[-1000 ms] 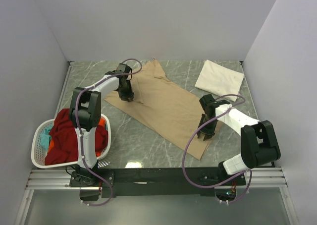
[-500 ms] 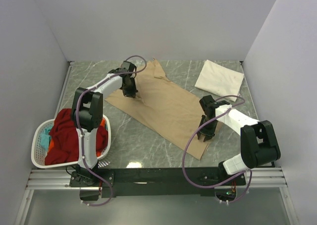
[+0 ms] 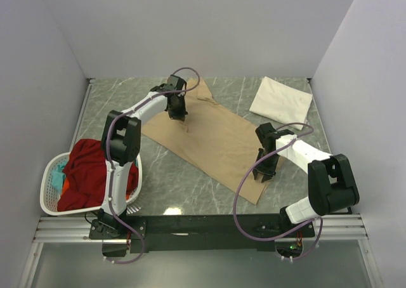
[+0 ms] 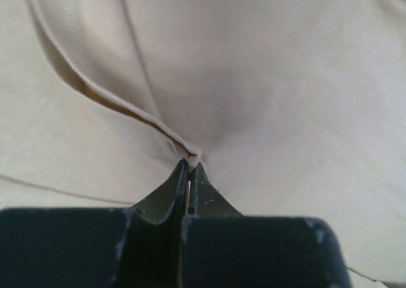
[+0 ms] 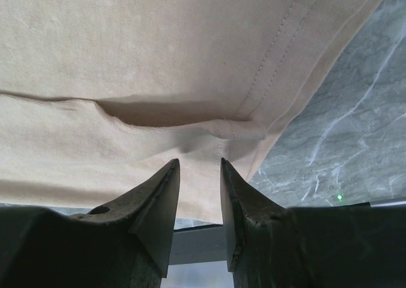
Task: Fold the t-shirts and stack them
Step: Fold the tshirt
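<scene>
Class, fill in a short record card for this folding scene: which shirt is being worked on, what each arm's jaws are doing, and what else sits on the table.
Shirt in work: tan t-shirt, spread diagonally on the table
Left gripper: jaws shut on a pinch of the tan t-shirt, at its far side
Right gripper: jaws apart, tips at the shirt's near hem, no clear grip
Already folded: cream t-shirt, far right corner
Waiting: red t-shirt heaped in the white basket, near left
</scene>
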### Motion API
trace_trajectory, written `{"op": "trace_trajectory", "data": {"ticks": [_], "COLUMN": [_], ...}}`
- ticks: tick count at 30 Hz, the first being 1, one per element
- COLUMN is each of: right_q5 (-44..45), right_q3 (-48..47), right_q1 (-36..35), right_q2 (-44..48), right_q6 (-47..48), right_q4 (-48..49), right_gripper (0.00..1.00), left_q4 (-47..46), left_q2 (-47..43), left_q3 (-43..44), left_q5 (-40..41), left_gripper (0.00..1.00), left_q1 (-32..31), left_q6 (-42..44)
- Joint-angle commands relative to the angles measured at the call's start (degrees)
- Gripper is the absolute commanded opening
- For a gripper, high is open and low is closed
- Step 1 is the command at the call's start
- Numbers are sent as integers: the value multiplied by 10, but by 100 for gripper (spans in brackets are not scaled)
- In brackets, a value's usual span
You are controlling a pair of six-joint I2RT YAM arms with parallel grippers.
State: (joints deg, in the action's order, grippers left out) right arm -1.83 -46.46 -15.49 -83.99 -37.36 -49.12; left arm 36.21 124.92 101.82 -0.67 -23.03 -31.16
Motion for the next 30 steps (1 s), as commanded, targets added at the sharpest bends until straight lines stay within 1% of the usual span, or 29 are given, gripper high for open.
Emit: {"op": "trace_trajectory", "data": {"ticks": [1, 11, 23, 30], "right_q5": [17, 33, 37, 36], "right_q3": [-2, -1, 0, 2], "right_q1": [5, 7, 10, 11], "right_q2": [13, 20, 22, 24], "right_q6": [8, 7, 2, -2], "right_q4": [-8, -19, -26, -26], "right_gripper": [39, 39, 39, 39], "left_q4": [-6, -29, -55, -61], "left_q2": [14, 37, 56, 61], "left_q3": [38, 65, 73, 71], "left_q5": [-14, -45, -105, -127], "left_gripper": [0, 0, 0, 0], "left_q1": [-9, -14, -14, -14], "left_q6": [-3, -17, -23, -22]}}
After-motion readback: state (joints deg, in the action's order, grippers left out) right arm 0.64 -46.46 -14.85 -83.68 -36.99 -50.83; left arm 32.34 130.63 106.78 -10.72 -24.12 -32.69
